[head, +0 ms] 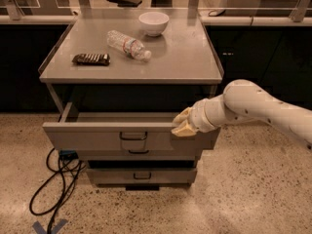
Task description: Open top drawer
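Right now the gripper [183,125] sits on the upper edge of the top drawer [97,136], towards that panel's right end; whether it is clamped there or only resting cannot be told. Its white arm [253,104] comes in from 3 o'clock. The drawer stands pulled out, its handle [133,136] at 9 o'clock. Two shorter drawers [141,175] lie at 7 o'clock, floor cables [53,179] at 8. On the cabinet top [185,57]: a plastic bottle [128,45] at 11, a white bowl [153,23] near 12, a dark flat object [91,59] at 10
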`<state>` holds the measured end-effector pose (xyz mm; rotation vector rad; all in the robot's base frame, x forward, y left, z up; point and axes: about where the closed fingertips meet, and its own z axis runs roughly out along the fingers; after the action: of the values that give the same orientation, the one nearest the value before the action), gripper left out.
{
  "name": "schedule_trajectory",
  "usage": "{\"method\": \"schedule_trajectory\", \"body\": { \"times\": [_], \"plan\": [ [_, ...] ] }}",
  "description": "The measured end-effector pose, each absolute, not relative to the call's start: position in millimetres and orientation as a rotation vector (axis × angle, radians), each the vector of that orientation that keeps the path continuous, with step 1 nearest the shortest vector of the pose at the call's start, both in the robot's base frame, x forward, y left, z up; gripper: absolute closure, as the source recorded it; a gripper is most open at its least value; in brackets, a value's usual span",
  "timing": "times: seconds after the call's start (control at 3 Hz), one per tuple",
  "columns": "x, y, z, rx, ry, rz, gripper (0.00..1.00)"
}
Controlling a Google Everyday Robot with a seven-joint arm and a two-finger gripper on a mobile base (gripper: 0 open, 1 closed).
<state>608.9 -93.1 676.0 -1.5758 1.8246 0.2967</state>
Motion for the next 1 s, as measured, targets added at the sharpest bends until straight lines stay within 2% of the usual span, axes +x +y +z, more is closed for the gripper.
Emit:
{"method": "schedule_trajectory", "body": {
  "times": [1.0],
  "plan": [
    [584, -96, 683, -1.559, 1.793, 0.266, 1.00]
  ]
}}
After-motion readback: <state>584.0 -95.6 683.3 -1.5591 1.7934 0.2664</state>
